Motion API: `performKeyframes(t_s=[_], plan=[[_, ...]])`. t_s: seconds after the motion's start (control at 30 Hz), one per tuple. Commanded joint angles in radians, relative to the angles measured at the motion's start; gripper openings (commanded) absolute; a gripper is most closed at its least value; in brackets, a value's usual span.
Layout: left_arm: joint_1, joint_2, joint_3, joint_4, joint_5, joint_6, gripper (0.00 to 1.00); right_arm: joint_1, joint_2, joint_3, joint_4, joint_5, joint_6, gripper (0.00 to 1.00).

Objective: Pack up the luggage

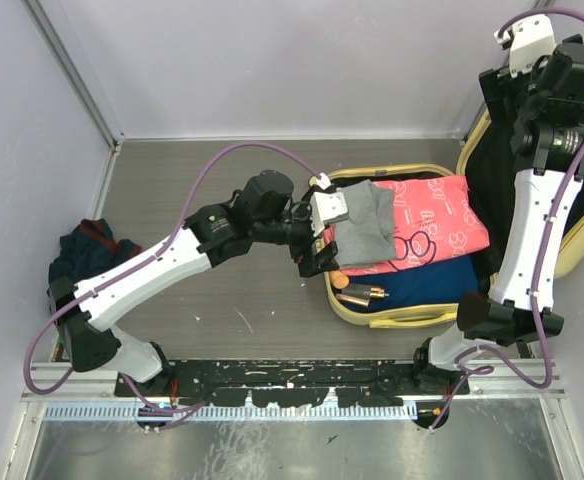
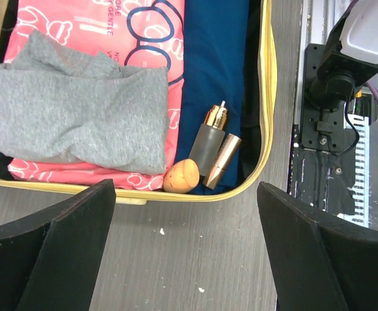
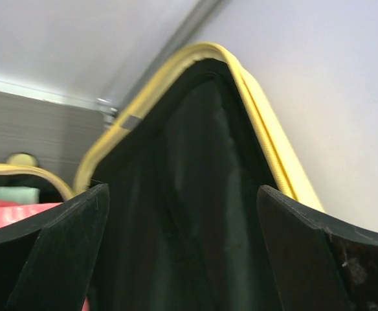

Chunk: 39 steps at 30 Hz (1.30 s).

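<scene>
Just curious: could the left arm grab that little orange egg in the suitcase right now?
Probably yes. The left gripper hangs open and empty at the rim of the suitcase, and the egg lies uncovered right there, though a bottle and a gold tube crowd one side.

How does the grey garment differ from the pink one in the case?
The grey garment is plain; the pink garment carries printed glasses and white cartoons. The grey garment lies on the pink garment, covering only part of it. Both are folded inside the luggage.
</scene>
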Motion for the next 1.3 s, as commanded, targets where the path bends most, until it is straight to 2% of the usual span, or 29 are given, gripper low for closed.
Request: performKeyframes(t_s=[0.0,0.37,0.4,0.5,0.6,0.83,1.0,1.13,1.27], plan=[[0.042,-0.006,-0.029,0.046,0.044,-0.046,0.91,0.007,0.026,0.037,0.122,0.253,-0.208,0.99],[0.094,0.055,0.047,0.061,0.065,-0.039,0.90,0.002,0.086,-0.007,0.282,0.411,-0.367,0.91],[0.094,0.058,0.050,0.061,0.065,-0.038,0.90,0.002,0.091,-0.009,0.283,0.412,-0.374,0.88],[0.096,0.061,0.058,0.063,0.060,-0.036,0.90,-0.003,0.097,-0.037,0.317,0.416,-0.399,0.64],[0.097,0.060,0.056,0.073,0.021,-0.037,0.90,-0.006,0.112,-0.026,0.313,0.420,-0.404,0.51],[0.112,0.062,0.069,0.078,-0.009,-0.033,0.90,-0.010,0.146,-0.009,0.347,0.456,-0.436,0.47],[0.117,0.070,0.073,0.080,-0.013,-0.035,0.89,-0.016,0.163,0.000,0.370,0.468,-0.454,0.38],[0.119,0.070,0.073,0.085,-0.014,-0.037,0.89,-0.015,0.167,-0.001,0.393,0.476,-0.465,0.29],[0.120,0.069,0.070,0.092,-0.018,-0.043,0.89,-0.015,0.159,-0.007,0.399,0.468,-0.454,0.14]])
